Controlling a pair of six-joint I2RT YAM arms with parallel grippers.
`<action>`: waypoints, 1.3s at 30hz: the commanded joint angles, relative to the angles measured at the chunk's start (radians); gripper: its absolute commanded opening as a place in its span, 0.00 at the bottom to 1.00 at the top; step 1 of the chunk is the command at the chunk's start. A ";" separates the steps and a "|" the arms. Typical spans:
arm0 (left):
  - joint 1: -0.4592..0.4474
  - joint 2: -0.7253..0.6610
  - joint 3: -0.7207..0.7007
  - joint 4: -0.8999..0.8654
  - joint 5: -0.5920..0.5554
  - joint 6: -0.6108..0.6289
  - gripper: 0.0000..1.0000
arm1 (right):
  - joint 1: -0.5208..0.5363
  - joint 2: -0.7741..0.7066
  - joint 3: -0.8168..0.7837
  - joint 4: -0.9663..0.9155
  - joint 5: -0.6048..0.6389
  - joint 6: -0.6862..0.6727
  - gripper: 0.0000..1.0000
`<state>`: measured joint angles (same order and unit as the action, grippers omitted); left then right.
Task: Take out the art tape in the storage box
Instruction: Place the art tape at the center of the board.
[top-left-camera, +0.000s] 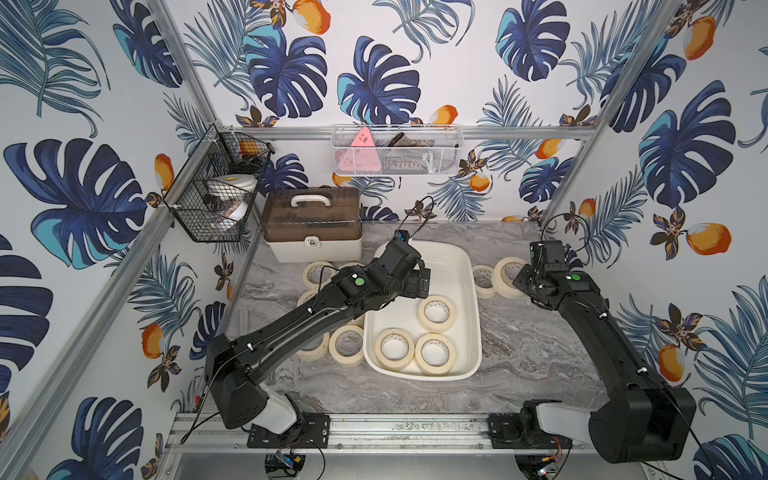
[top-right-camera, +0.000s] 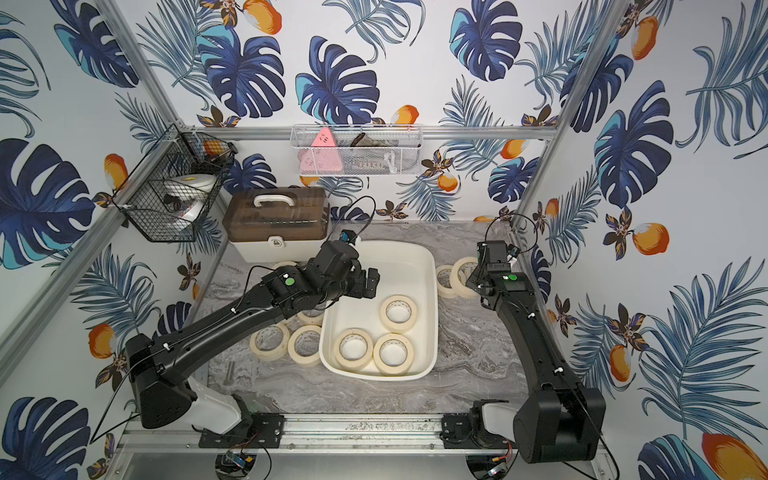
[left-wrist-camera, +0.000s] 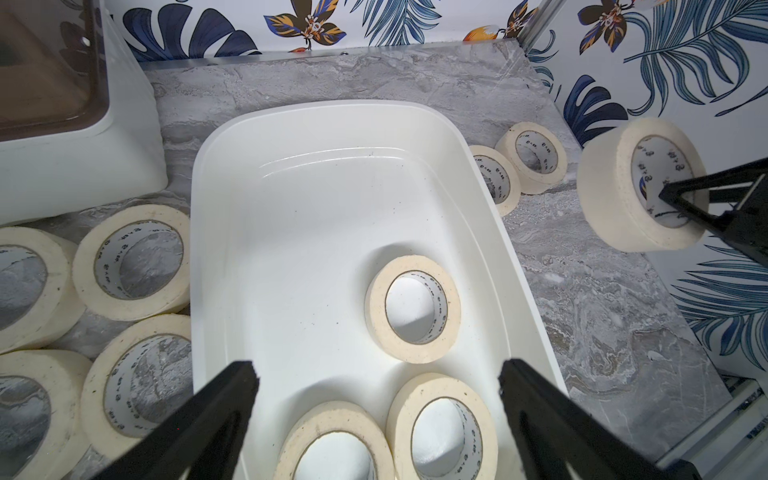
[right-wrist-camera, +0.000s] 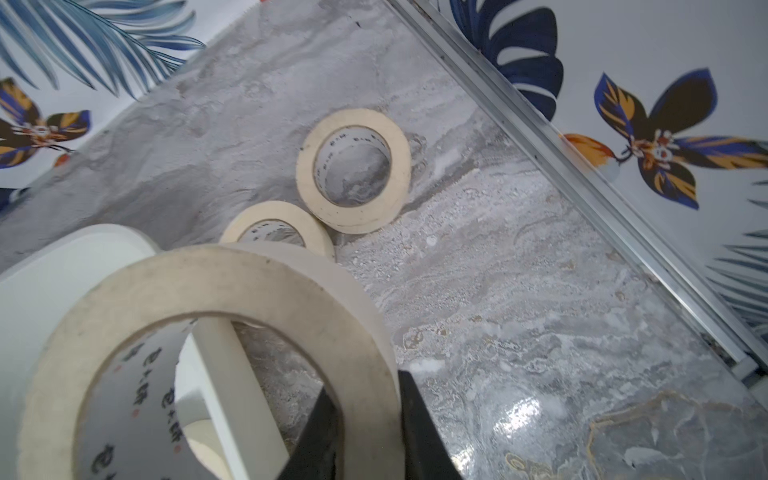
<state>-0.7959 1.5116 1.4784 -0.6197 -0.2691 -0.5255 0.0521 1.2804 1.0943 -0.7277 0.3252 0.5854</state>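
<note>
Three rolls of art tape (top-left-camera: 421, 312) lie in the storage box (top-left-camera: 444, 266) toward its 6 o'clock end, left jaws gaping empty above it, right jaws clenched on another roll (left-wrist-camera: 602, 187) at its 3 o'clock.

Brown-lidded case (top-left-camera: 311, 220) on marble table (top-left-camera: 519, 353), black basket (top-left-camera: 212, 199) and white basket (top-left-camera: 395, 156) above

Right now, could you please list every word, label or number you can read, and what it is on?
Nothing reads clearly.
Held tape roll: dark print inside the core, too blurred.
Loose tape roll in the tub: same print, too small.
Wire basket: marks on something dark inside, blurred.
</note>
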 joint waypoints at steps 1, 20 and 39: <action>0.014 0.000 -0.013 0.020 0.001 -0.007 0.99 | -0.003 0.024 -0.030 -0.047 0.060 0.131 0.00; 0.055 0.031 -0.083 0.044 0.036 -0.028 0.99 | 0.031 0.154 -0.235 0.128 -0.047 0.186 0.00; 0.065 0.052 -0.105 0.048 0.050 -0.040 0.99 | 0.104 0.294 -0.225 0.208 -0.016 0.166 0.00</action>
<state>-0.7326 1.5642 1.3746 -0.5812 -0.2211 -0.5556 0.1551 1.5616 0.8608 -0.5426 0.3130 0.7616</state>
